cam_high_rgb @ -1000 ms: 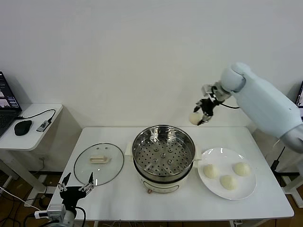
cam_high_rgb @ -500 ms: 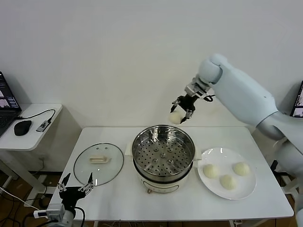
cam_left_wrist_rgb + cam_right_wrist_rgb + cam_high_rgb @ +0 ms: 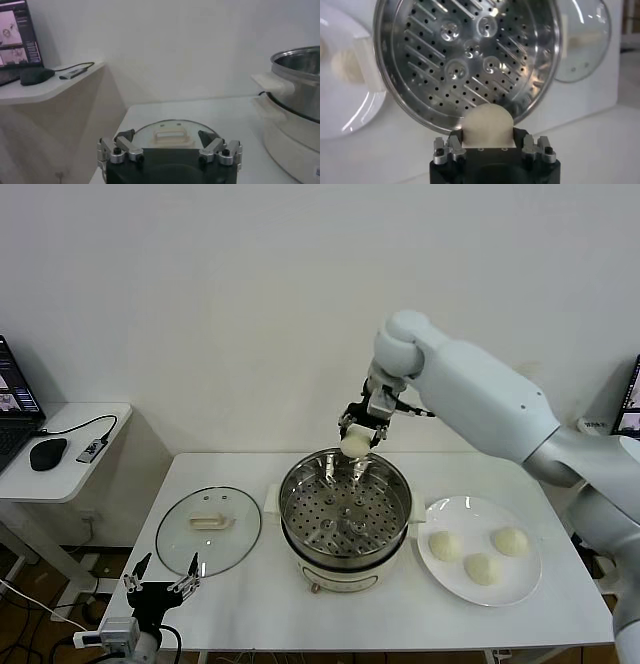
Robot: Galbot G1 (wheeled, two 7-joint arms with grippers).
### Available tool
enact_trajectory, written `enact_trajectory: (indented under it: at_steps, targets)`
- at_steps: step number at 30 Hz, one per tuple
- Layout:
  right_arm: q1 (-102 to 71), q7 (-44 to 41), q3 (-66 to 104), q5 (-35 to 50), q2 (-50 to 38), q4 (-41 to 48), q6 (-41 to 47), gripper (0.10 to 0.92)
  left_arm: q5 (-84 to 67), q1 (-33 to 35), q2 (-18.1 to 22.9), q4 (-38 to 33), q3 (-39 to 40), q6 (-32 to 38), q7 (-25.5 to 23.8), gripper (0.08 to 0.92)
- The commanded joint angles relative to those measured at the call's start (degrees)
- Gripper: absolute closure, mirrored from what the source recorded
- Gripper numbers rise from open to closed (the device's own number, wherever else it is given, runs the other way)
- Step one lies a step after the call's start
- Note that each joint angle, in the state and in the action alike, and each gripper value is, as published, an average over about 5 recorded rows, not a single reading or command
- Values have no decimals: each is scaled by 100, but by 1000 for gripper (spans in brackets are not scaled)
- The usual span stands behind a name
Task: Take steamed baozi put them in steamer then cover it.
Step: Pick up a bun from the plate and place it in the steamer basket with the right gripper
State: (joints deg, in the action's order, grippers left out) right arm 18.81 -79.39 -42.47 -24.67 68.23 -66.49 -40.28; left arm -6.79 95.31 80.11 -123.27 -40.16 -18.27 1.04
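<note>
My right gripper (image 3: 355, 440) is shut on one cream-white baozi (image 3: 353, 444) and holds it in the air above the far rim of the steamer (image 3: 345, 509), whose perforated tray holds no buns. The wrist view shows the bun (image 3: 487, 126) between the jaws, over the tray (image 3: 467, 55). Three baozi (image 3: 483, 551) lie on the white plate (image 3: 440, 578) right of the steamer. The glass cover (image 3: 209, 529) lies flat on the table left of the steamer. My left gripper (image 3: 160, 580) is open and parked at the table's front left edge, facing the cover (image 3: 169, 134).
A side table (image 3: 62, 464) at far left holds a mouse, a laptop edge and a cable. The white table's front edge (image 3: 380, 636) runs before the steamer. The steamer's side handle (image 3: 272, 85) shows in the left wrist view.
My right arm has carried the baozi leftward, from above the table's far right to over the steamer's far rim. The left arm has not moved.
</note>
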Motion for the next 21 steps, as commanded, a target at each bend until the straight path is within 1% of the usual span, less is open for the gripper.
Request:
enact_trajectory:
  at_steps: [1,11,21]
  targets:
    - [-138,95,-145,-535,161,-160,-336,410,35,35,22,-37,47,-39,5,177]
    - [-452,132,-17,-499,480,474,-322,409,54,18,-3,74,76,-72,-18,177]
    - [-660,358,173,-787,775,1073,-358,406,55,-69,-9,181,94,-100,-38,177]
